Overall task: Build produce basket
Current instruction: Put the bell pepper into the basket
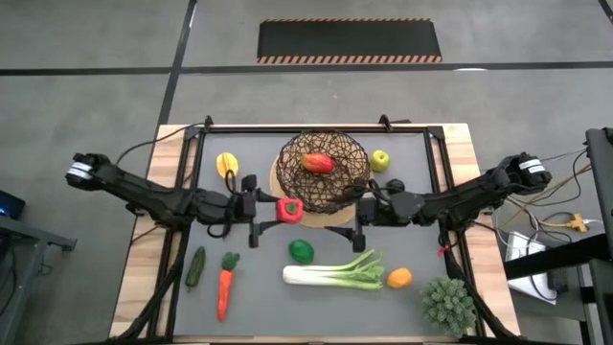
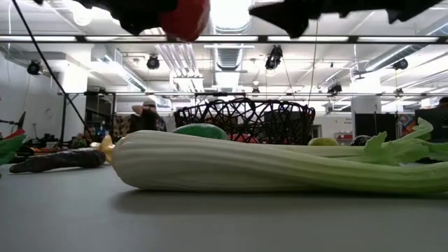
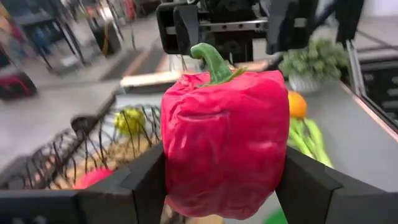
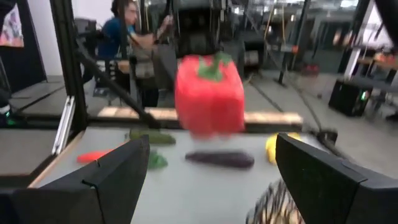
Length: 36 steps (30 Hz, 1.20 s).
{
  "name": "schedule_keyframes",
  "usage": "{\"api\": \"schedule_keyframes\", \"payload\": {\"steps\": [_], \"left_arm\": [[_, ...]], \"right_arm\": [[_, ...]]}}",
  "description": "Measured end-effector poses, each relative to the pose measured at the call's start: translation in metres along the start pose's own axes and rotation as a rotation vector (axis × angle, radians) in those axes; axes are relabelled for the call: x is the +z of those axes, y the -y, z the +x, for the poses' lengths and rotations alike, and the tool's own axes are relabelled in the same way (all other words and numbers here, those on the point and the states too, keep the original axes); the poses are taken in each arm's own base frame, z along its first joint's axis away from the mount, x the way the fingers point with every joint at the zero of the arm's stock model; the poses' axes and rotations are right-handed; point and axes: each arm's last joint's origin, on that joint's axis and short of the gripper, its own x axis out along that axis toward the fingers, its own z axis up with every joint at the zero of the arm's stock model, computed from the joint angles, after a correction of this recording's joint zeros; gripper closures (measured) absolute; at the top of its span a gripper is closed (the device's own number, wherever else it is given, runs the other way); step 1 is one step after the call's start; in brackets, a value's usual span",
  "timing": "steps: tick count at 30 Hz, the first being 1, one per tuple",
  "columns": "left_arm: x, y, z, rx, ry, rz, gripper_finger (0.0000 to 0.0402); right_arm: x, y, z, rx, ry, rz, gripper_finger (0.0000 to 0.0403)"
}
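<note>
My left gripper [image 1: 287,209] is shut on a red pepper [image 3: 224,143], held above the table just at the near-left of the basket [image 1: 321,171]. The basket stands on its pale wooden disc at the far middle, with a red-orange piece of produce inside. My right gripper [image 1: 356,216] stands open, facing the pepper [image 4: 208,93] from the right with nothing between its fingers. On the mat lie a yellow pepper [image 1: 227,165], green apple [image 1: 380,159], cucumber [image 1: 196,266], carrot [image 1: 225,286], green pepper [image 1: 301,251], leek [image 1: 335,273], orange [image 1: 399,278] and eggplant [image 4: 219,159]. My left gripper pinches the red pepper by two opposite sides of its lower half [image 3: 177,180] between its two fingers [image 3: 146,183]. The fingers come in about level from the table's left. The pepper stands upright with its green stem [image 3: 214,62] up, lifted clear of the table [image 2: 187,17].
A spiky green plant [image 1: 448,305] stands at the near right corner. A black frame runs along the mat's far and side edges [image 1: 316,129]. A person shows in the room beyond the table [image 4: 127,37].
</note>
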Motion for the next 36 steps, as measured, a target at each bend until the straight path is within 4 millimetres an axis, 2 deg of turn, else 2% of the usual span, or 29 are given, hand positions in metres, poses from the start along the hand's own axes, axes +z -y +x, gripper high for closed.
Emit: {"api": "schedule_keyframes", "payload": {"steps": [6, 12, 19, 24, 29, 36], "left_arm": [[-0.014, 0.008, 0.02, 0.048, 0.177, 0.044, 0.0179], [-0.024, 0.019, 0.044, 0.069, 0.206, 0.171, 0.0179], [-0.024, 0.029, 0.067, 0.086, 0.234, 0.22, 0.0179], [-0.021, 0.031, 0.073, 0.089, 0.24, 0.218, 0.0179], [-0.021, 0.029, 0.072, 0.129, 0.23, 0.212, 0.0179], [-0.022, 0.028, 0.073, 0.15, 0.219, 0.214, 0.0181]], "right_arm": [[0.022, -0.001, 0.015, -0.007, 0.058, -0.044, 0.0074], [0.035, 0.0, 0.02, -0.014, 0.092, -0.023, 0.0074], [0.035, -0.001, 0.023, -0.005, 0.089, -0.024, 0.0075], [0.028, -0.003, 0.027, -0.003, 0.065, -0.029, 0.0081], [0.023, -0.003, 0.027, 0.002, 0.018, -0.035, 0.0119], [0.024, -0.002, 0.026, -0.007, 0.01, -0.048, 0.0207]]}}
